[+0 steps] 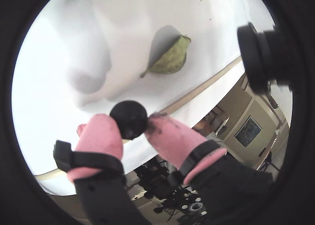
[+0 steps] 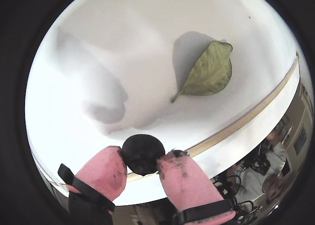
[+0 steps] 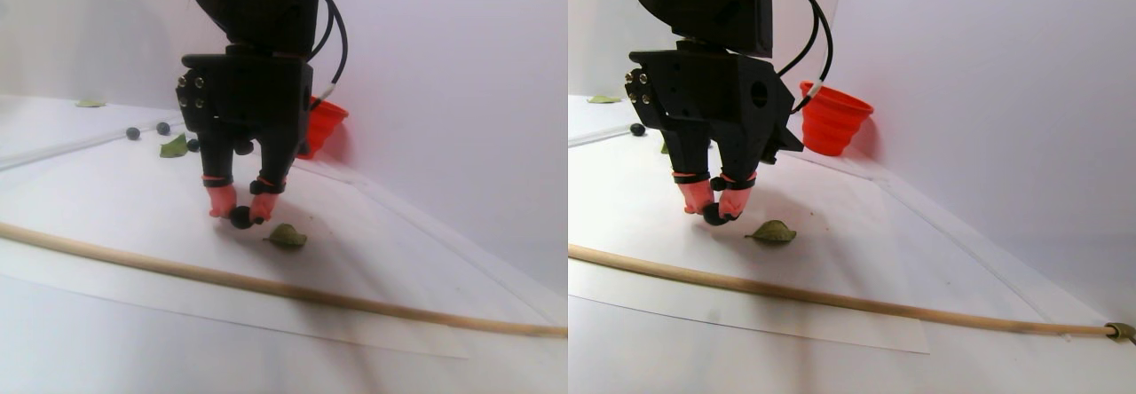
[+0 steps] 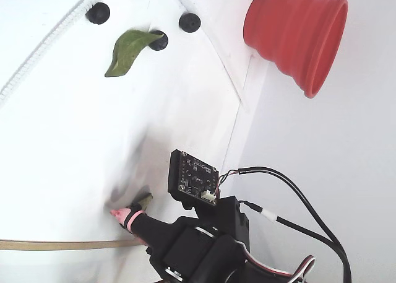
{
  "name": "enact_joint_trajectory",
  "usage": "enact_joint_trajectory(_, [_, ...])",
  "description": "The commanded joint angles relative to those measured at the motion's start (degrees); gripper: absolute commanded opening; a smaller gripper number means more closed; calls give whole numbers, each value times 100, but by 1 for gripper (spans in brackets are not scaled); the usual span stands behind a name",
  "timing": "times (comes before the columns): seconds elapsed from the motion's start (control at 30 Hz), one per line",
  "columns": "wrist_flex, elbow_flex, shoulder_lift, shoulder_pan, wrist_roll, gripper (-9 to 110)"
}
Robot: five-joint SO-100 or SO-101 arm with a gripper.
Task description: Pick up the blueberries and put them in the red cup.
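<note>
My gripper point(image 1: 131, 125) has pink fingertips and is shut on one dark blueberry point(image 1: 129, 115); both wrist views show it, and the blueberry point(image 2: 143, 153) is pinched at the tips. In the stereo pair view the gripper point(image 3: 240, 215) hangs low over the white sheet, near its front. The red cup point(image 3: 321, 126) stands behind the arm against the wall, also seen upper right in the fixed view point(image 4: 297, 38). Four more blueberries point(image 4: 98, 12) point(image 4: 189, 21) point(image 4: 159, 43) lie far from the gripper, left of the cup.
A dry green leaf point(image 2: 209, 70) lies on the sheet just beyond the fingertips. Another leaf point(image 4: 127, 51) lies among the far berries. A thin wooden rod point(image 3: 266, 285) runs across the sheet in front of the gripper. The white wall point(image 3: 444, 101) rises right of the sheet.
</note>
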Motion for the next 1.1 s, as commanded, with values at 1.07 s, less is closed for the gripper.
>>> enact_joint_trajectory(1.07, [360,-606,1661,431,-1714,12])
